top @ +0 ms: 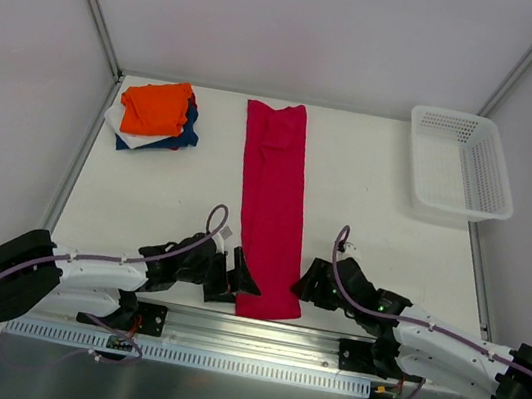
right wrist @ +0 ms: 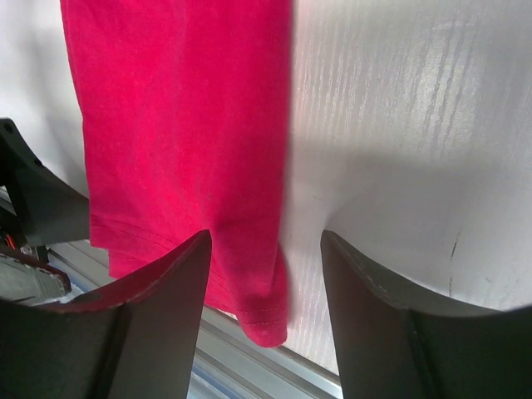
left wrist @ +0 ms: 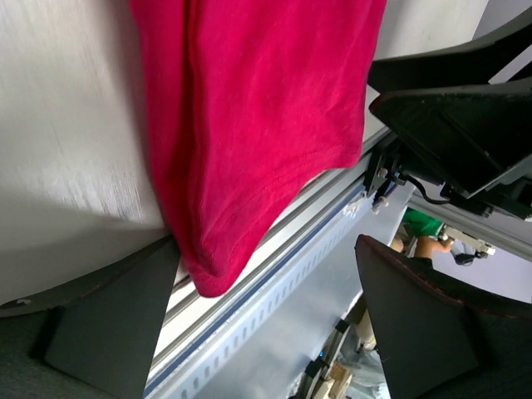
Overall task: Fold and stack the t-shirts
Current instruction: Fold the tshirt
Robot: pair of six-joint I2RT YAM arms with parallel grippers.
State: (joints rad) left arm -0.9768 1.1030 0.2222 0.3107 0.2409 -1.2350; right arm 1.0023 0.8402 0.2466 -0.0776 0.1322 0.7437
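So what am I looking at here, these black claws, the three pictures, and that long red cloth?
Two robot arms, each ending in a two-finger claw. One picture looks down from above; the others come from cameras on each wrist. The left gripper and right gripper sit open at the near corners of the red t-shirt, folded into a long strip; neither holds it. Folded shirts are piled far left on the table, and a white basket stands far right.

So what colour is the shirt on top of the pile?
Orange, clearest in the top external view.
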